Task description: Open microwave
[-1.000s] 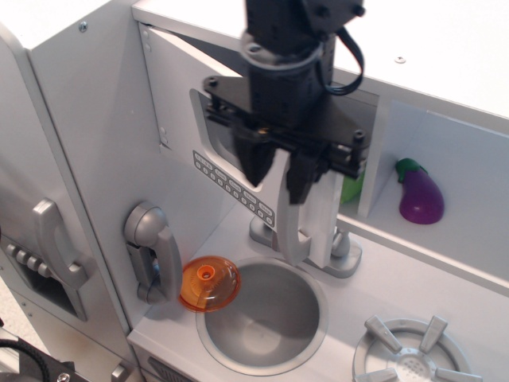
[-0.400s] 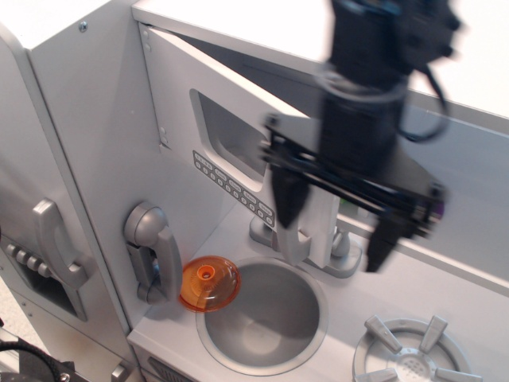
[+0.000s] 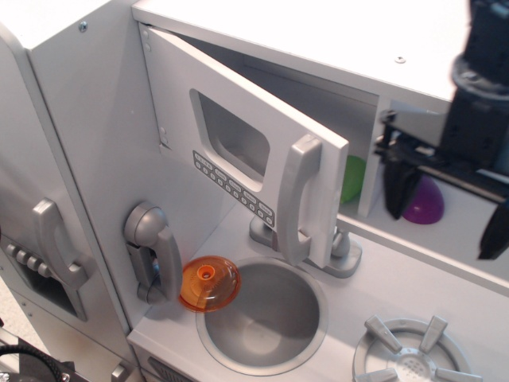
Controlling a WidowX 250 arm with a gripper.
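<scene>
The microwave (image 3: 238,151) is a light grey compartment in the upper middle of the toy kitchen. Its door stands swung partly open toward me, hinged at the left, with a rectangular window, a button row (image 3: 235,189) and a vertical silver handle (image 3: 296,199). A green object (image 3: 352,178) shows inside behind the door's free edge. My black gripper (image 3: 447,208) hangs at the right edge, well clear of the door, fingers (image 3: 398,187) spread apart and holding nothing.
A purple eggplant (image 3: 421,203) sits in the shelf behind the gripper. An orange lid (image 3: 209,284) rests on the sink rim (image 3: 262,314). A silver phone handset (image 3: 153,251) hangs at left, a faucet base (image 3: 342,255) sits behind the sink, a burner (image 3: 413,354) at lower right.
The gripper let go of the door handle and moved away to the right, its fingers opening wide. The door stays partly open.
</scene>
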